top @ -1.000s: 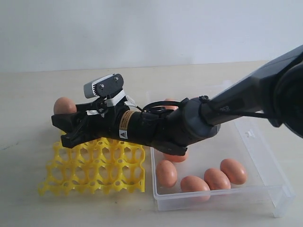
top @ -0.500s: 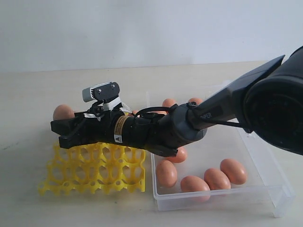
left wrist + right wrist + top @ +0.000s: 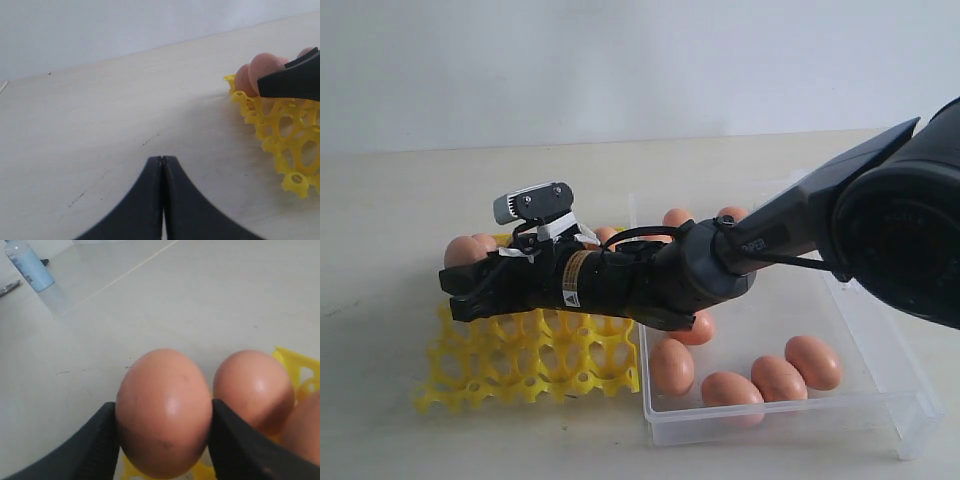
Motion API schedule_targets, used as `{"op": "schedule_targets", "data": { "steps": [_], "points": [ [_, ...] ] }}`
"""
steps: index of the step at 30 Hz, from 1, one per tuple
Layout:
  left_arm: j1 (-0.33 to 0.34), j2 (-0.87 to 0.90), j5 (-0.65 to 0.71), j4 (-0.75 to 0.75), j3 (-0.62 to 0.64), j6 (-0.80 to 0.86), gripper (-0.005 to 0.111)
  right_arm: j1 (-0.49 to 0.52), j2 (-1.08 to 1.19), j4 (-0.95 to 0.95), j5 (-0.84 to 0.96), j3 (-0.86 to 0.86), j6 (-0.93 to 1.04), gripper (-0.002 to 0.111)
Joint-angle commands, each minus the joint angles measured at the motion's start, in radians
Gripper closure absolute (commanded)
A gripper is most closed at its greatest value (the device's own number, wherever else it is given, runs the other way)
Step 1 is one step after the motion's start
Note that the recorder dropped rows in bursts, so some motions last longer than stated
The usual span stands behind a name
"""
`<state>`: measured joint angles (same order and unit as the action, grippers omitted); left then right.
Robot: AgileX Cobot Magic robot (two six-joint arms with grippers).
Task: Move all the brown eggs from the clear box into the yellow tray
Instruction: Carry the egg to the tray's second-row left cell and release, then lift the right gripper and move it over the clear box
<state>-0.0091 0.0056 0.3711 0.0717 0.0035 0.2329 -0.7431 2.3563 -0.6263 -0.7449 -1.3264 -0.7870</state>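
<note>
Left gripper [image 3: 161, 200]: your left arm's two black fingers are pressed together tip to tip with nothing between them; it hangs over the bare table [image 3: 100, 125], apart from the tray's edge.
Gripped egg [image 3: 164, 405]: you have it clamped on both sides; in the exterior view it sits at centre left, low over the tray's far left corner; whether it rests in a cup, you cannot tell.
Right gripper [image 3: 462, 285]: your right arm reaches in from the right edge of the frame, across the box, to the centre left; its fingers stand wide around the egg.
Neighbour egg [image 3: 252, 390]: brown; just beside the gripped egg, on the tray's back row.
Yellow tray [image 3: 520, 370]: lower left of the frame, flat on the table; its front rows show as bare lattice; the arm hides part of the back row.
Clear box [image 3: 770, 425]: lower right of the frame, just beside the tray's right edge.
Loose eggs [image 3: 778, 378]: four lie along the box's near wall; one lies half under the arm; two show at the far wall, above the arm.
</note>
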Motion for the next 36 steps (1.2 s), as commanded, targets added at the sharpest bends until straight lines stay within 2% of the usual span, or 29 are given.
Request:
{"op": "schedule_targets", "data": {
  "steps": [1, 7, 13, 17, 20, 25, 28, 33, 34, 35, 36],
  "points": [
    [-0.001, -0.006, -0.007, 0.001, -0.004, 0.002, 0.107, -0.001, -0.001, -0.001, 0.004, -0.008, 0.001, 0.059],
    [-0.001, -0.006, -0.007, 0.001, -0.004, 0.002, 0.107, -0.001, -0.001, -0.001, 0.002, -0.008, 0.001, 0.058],
    [-0.001, -0.006, -0.007, 0.001, -0.004, 0.002, 0.107, -0.001, -0.001, -0.001, 0.002, -0.008, 0.001, 0.044],
    [-0.001, -0.006, -0.007, 0.001, -0.004, 0.002, 0.107, -0.001, -0.012, -0.007, 0.002, -0.008, 0.001, 0.044],
    [-0.001, -0.006, -0.007, 0.001, -0.004, 0.002, 0.107, -0.001, -0.058, -0.012, 0.004, -0.008, 0.001, 0.053],
    [-0.001, -0.006, -0.007, 0.001, -0.004, 0.002, 0.107, 0.001, -0.22, -0.067, 0.085, -0.008, -0.002, 0.085],
    [-0.001, -0.006, -0.007, 0.001, -0.004, 0.002, 0.107, 0.005, -0.347, -0.179, 0.299, -0.008, -0.029, 0.108],
    [-0.001, -0.006, -0.007, 0.001, -0.004, 0.002, 0.107, 0.007, -0.541, -0.223, 0.93, -0.008, -0.037, 0.108],
    [-0.001, -0.006, -0.007, 0.001, -0.004, 0.002, 0.107, 0.019, -0.589, -0.135, 1.167, -0.008, 0.095, 0.108],
    [-0.001, -0.006, -0.007, 0.001, -0.004, 0.002, 0.107, 0.03, -0.606, -0.064, 1.279, -0.008, 0.205, 0.108],
    [-0.001, -0.006, -0.007, 0.001, -0.004, 0.002, 0.107, 0.054, -0.629, 0.078, 1.479, -0.008, 0.379, 0.108]
  ]
}}
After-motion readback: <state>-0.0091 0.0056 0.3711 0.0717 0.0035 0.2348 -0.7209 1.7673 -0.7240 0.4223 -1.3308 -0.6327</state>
